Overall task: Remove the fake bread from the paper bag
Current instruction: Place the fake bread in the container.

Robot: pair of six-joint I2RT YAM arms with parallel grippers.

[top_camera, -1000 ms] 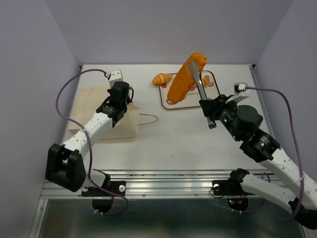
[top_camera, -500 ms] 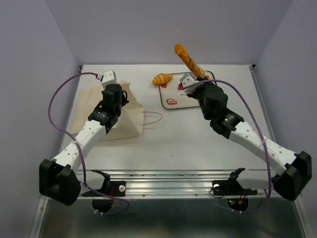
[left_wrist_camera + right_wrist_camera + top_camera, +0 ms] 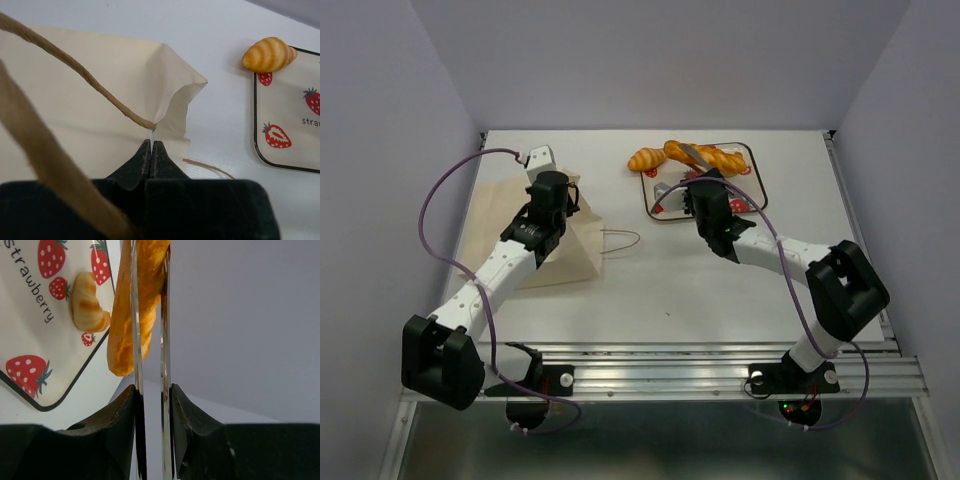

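Note:
The paper bag (image 3: 560, 250) lies slumped on the left of the table. My left gripper (image 3: 554, 196) is shut on its top edge; in the left wrist view the jaws (image 3: 151, 145) pinch the paper bag's edge (image 3: 170, 95). My right gripper (image 3: 686, 190) is shut on metal tongs (image 3: 134, 340). The tongs clamp the braided loaf (image 3: 705, 156), which lies low over the far edge of the strawberry tray (image 3: 660, 203). The loaf (image 3: 120, 330) hangs between the tong blades. One croissant (image 3: 647, 158) lies across the rim at the tray's far left corner. Another croissant (image 3: 87, 305) lies on the tray.
A string handle (image 3: 620, 240) trails from the bag onto the table toward the middle. Another handle (image 3: 75, 70) crosses close in front of the left wrist camera. Grey walls close in the table at the back and both sides.
My right arm has swung the loaf down from high above the tray to its far edge, stretching out flat. My left gripper keeps its hold on the bag.

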